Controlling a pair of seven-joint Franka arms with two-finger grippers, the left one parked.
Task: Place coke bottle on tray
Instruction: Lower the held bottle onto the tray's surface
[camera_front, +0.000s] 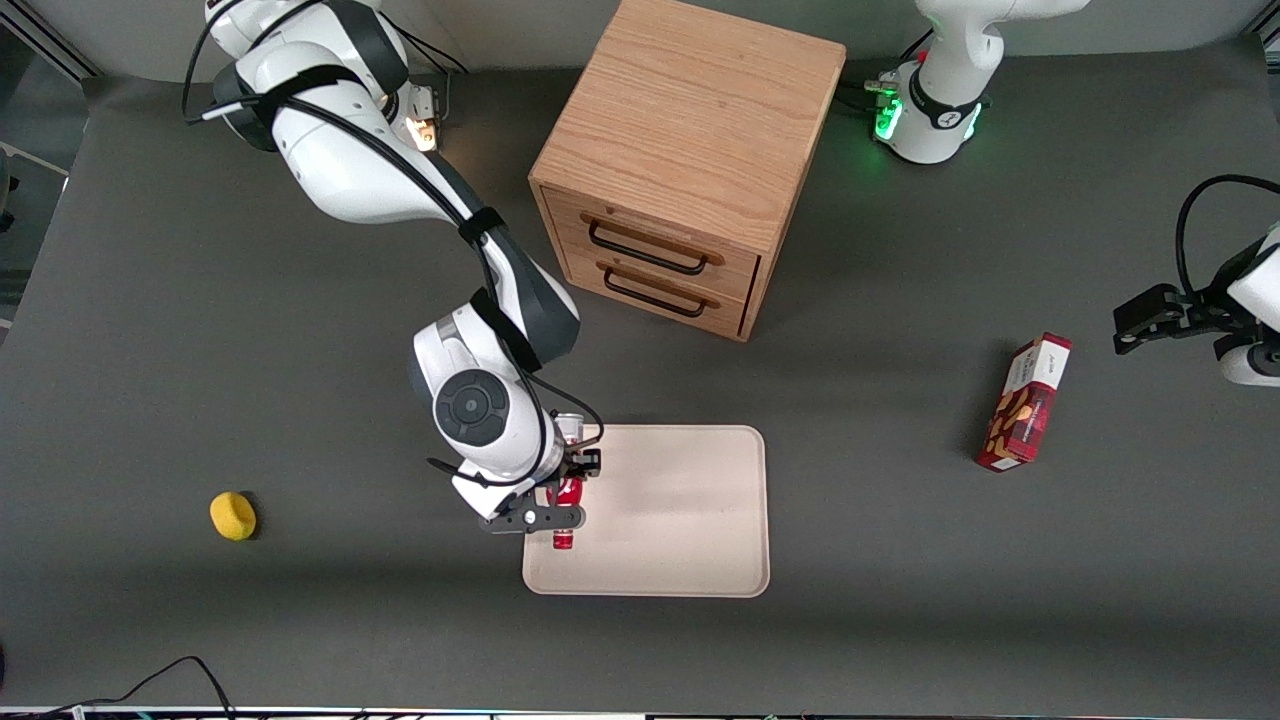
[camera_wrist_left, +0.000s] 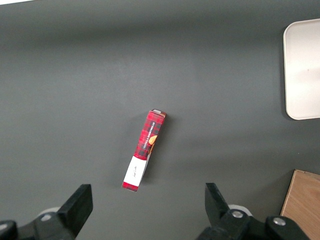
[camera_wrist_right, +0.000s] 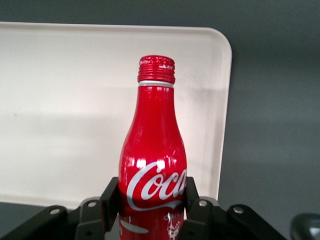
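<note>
Black fingers (camera_wrist_right: 111, 200) of the right arm's gripper (camera_wrist_right: 150, 210) are clamped on the body of a slim glossy red coke bottle (camera_wrist_right: 152, 165) with white script and ribbed red cap, held over the cream rectangular tray (camera_front: 680, 520) at its working-arm end.

The end effector (camera_front: 565, 497) grips the bottle (camera_front: 567, 490) over the tray (camera_front: 680, 520) at its edge toward the working arm's end. The tray's surface carries nothing else, so the rest of it lies open. The cabinet (camera_front: 690, 160) stands farther from the front camera than the tray, with a strip of bare table (camera_front: 900, 600) between them; its drawer fronts face the tray. A snack box (camera_front: 1025, 403) stands toward the parked arm's end, well apart from the tray. A yellow object (camera_front: 233, 516) lies toward the working arm's end, also well apart. Between these things the table is bare.
</note>
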